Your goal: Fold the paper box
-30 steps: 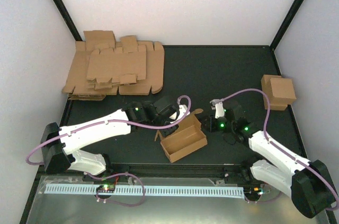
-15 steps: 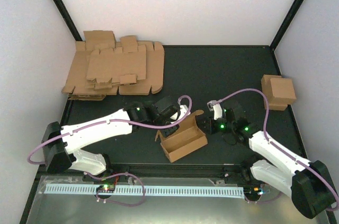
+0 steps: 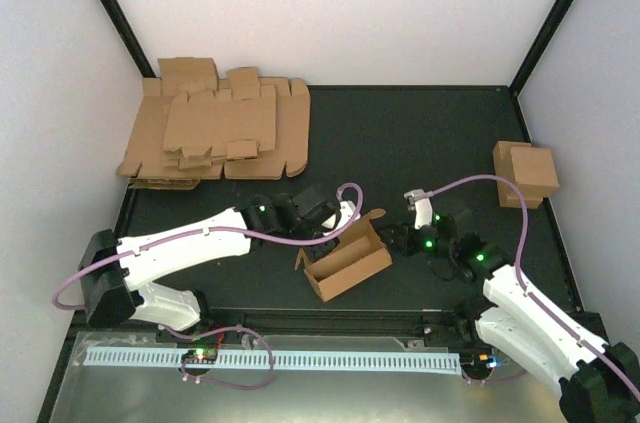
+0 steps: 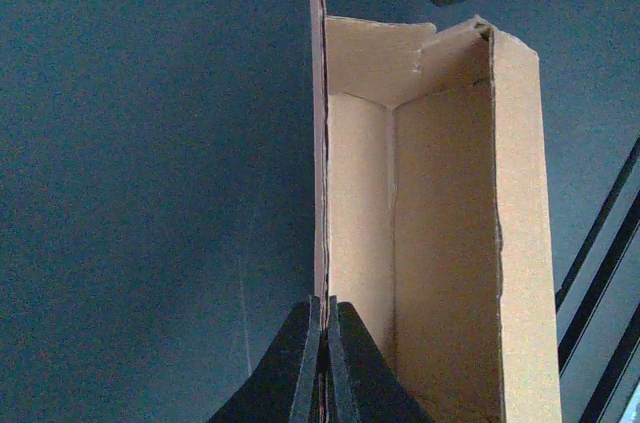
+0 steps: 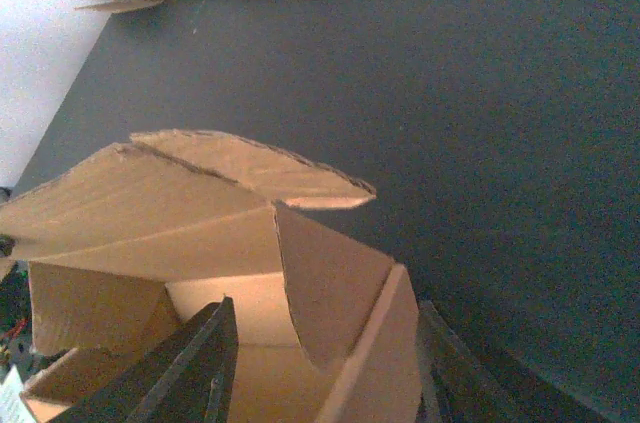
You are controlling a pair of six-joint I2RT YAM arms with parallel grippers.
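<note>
Now: box wall pinched on the left, right gripper apart

At far left on the tabletop [image 3: 420, 133] lies a pile of flat cardboard blanks [image 3: 215, 133]. The left gripper [image 4: 322, 321] is clamped together on an upright long wall of the paper box [image 3: 347, 261], which sits open-topped near the front edge, between the two arms. The right gripper [image 5: 325, 318] stands apart, its fingers [image 5: 190, 368] straddling the box's right end. A closed cardboard box [image 3: 527, 173] rests far right.
</note>
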